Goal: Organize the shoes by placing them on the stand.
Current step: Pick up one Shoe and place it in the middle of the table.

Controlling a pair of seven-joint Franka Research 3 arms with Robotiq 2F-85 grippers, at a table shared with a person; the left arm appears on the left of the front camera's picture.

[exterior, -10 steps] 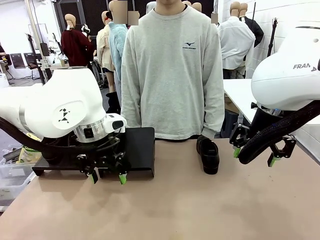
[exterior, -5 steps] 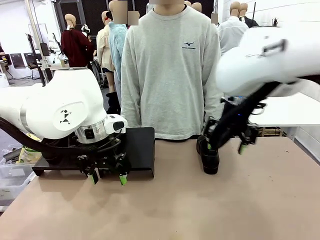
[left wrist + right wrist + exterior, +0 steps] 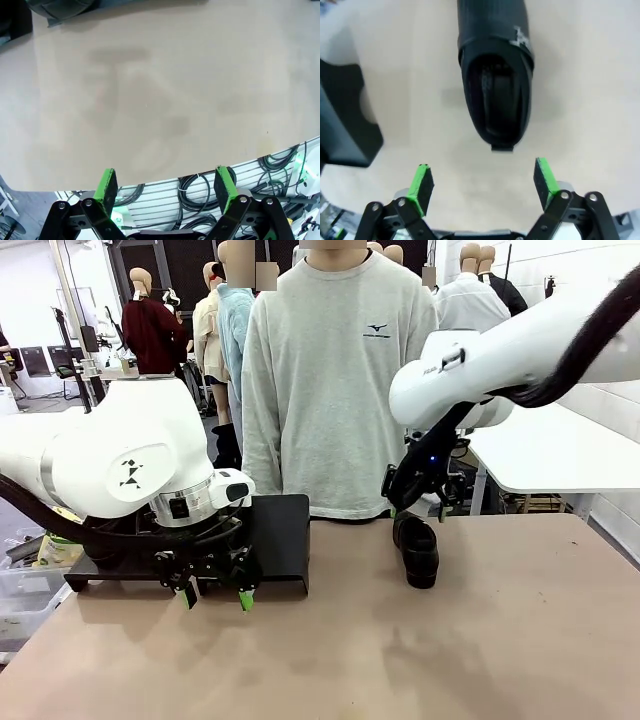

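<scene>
Right pincer (image 3: 482, 185) now above shoe (image 3: 495, 85)

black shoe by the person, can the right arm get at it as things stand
Probably yes: the right gripper hangs open just above the shoe, nothing lies between them, and the table around the shoe is bare.

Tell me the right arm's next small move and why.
Probably lower the right end effector straight down over the heel end of the black shoe. Its jaws stand open and empty, the shoe lies on the table just ahead of the green pads, untouched, and the black stand waits to the left.
</scene>
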